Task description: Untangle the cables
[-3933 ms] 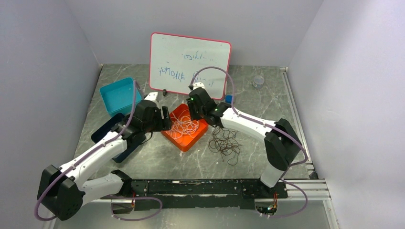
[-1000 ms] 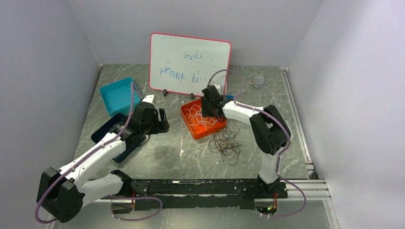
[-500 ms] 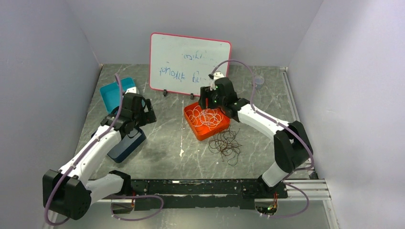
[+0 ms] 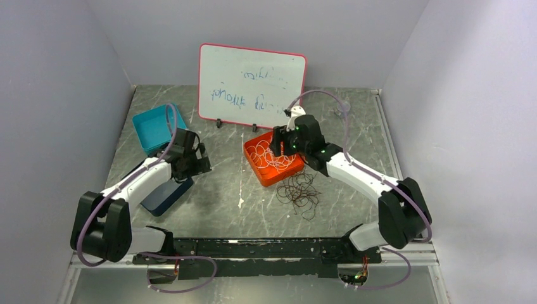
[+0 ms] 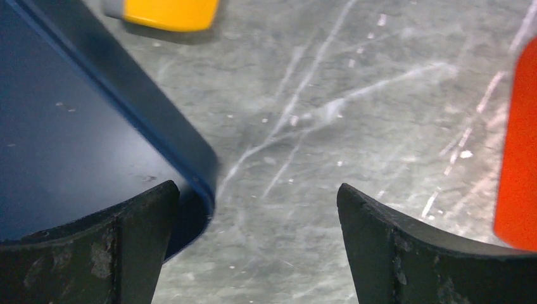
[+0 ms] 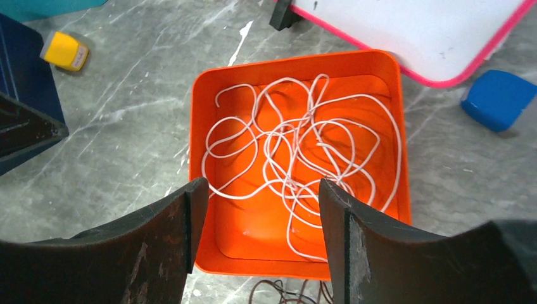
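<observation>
A white cable [image 6: 297,161] lies looped and curly inside the orange tray [image 6: 291,60], seen from above as the white cable [image 4: 269,155] in the orange tray [image 4: 272,180]. Dark brown cables [image 4: 301,190] form a loose tangle on the table just in front of the tray; the brown cables [image 6: 285,292] show at the bottom of the right wrist view. My right gripper [image 6: 263,183] hangs open above the tray's back part, holding nothing; from above it is the right gripper [image 4: 278,144]. My left gripper [image 5: 256,190] stands wide open over bare table beside a dark blue tray [image 5: 69,139], nothing between its fingers.
A whiteboard [image 4: 252,85] stands at the back, behind the orange tray. A teal bin [image 4: 152,126] sits at the back left, the dark blue tray [image 4: 166,196] in front of it. A yellow block [image 6: 63,50], a blue cube [image 6: 500,98] and a small grey disc [image 4: 342,107] lie on the table.
My left gripper has opened wider and pulled back left to the dark blue tray's corner. The right gripper stays over the orange tray while its elbow has swung out to the right.
</observation>
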